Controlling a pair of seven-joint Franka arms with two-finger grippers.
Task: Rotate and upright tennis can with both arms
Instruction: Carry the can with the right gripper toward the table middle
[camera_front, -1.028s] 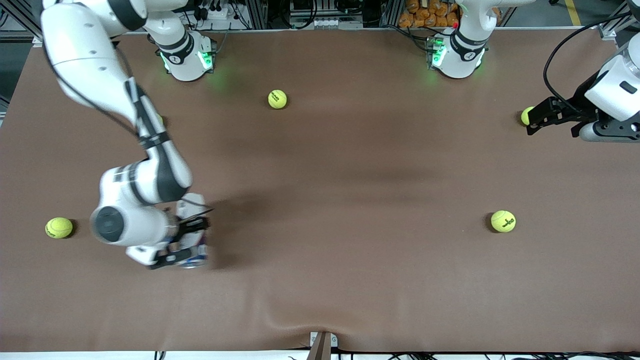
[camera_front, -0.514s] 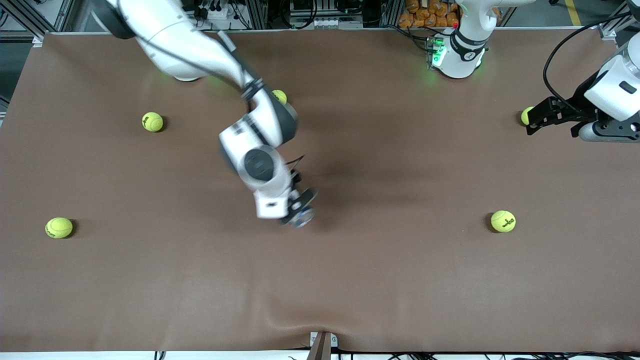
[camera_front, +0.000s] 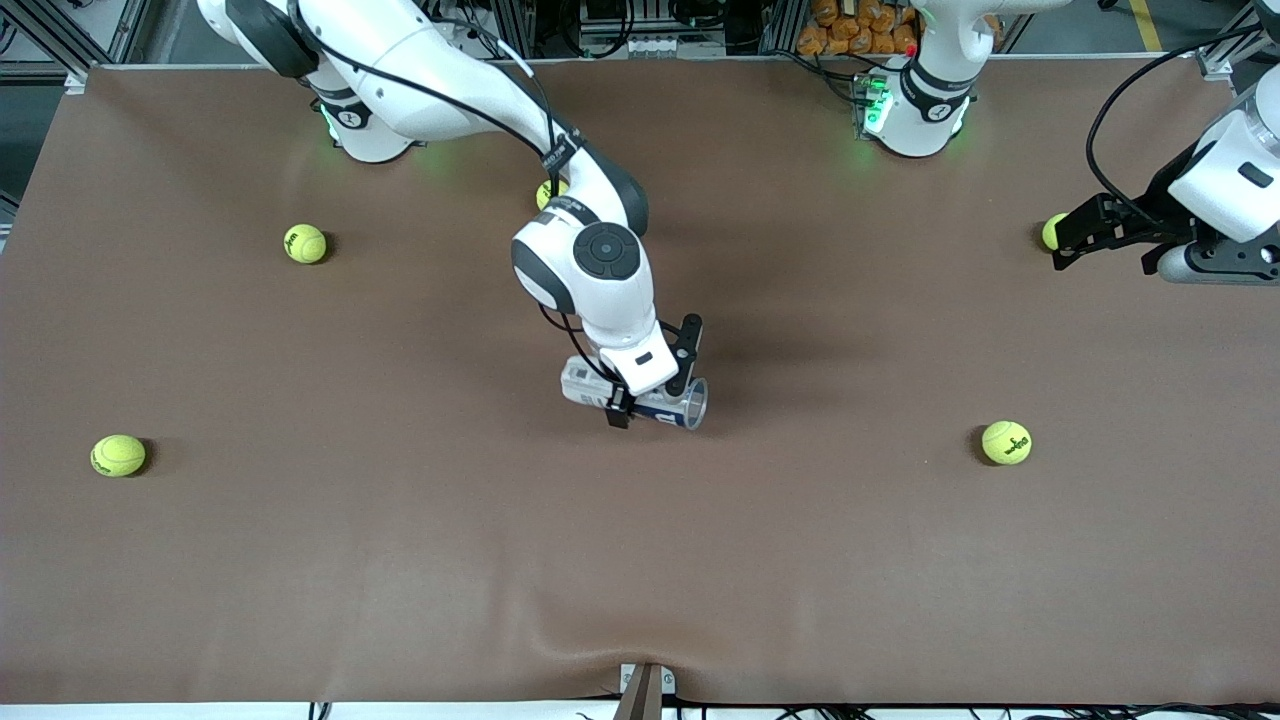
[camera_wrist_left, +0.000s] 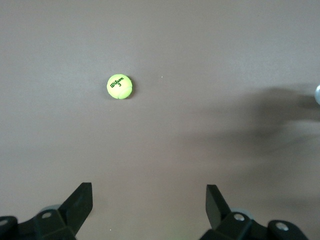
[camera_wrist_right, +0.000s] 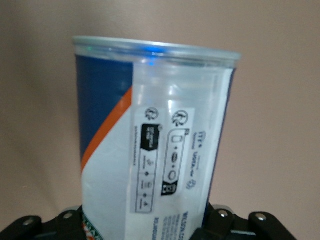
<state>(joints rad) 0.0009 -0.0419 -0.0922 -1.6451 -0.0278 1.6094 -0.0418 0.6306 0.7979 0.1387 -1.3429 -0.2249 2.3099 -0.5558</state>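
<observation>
The tennis can (camera_front: 640, 400) is a clear cylinder with a white and navy label. It lies on its side over the middle of the table, its open rim (camera_front: 696, 403) toward the left arm's end. My right gripper (camera_front: 652, 376) is shut on its body. In the right wrist view the tennis can (camera_wrist_right: 150, 140) fills the frame, clamped between the right gripper (camera_wrist_right: 145, 226) jaws, its rim pointing to the top of the picture. My left gripper (camera_front: 1066, 240) waits open and empty over the left arm's end of the table. The left gripper (camera_wrist_left: 149, 200) has only bare table between its fingers (camera_wrist_left: 80, 202).
Several yellow-green tennis balls lie on the brown table: one (camera_front: 305, 243) and one (camera_front: 118, 455) toward the right arm's end, one (camera_front: 1006, 442) toward the left arm's end, one (camera_front: 1048, 230) beside the left gripper, one (camera_front: 546, 190) partly hidden under the right arm. A tennis ball (camera_wrist_left: 120, 86) shows in the left wrist view.
My right arm has swung the tennis can from the right arm's end to over the table's middle, and the can now lies level. The left arm has not moved.
</observation>
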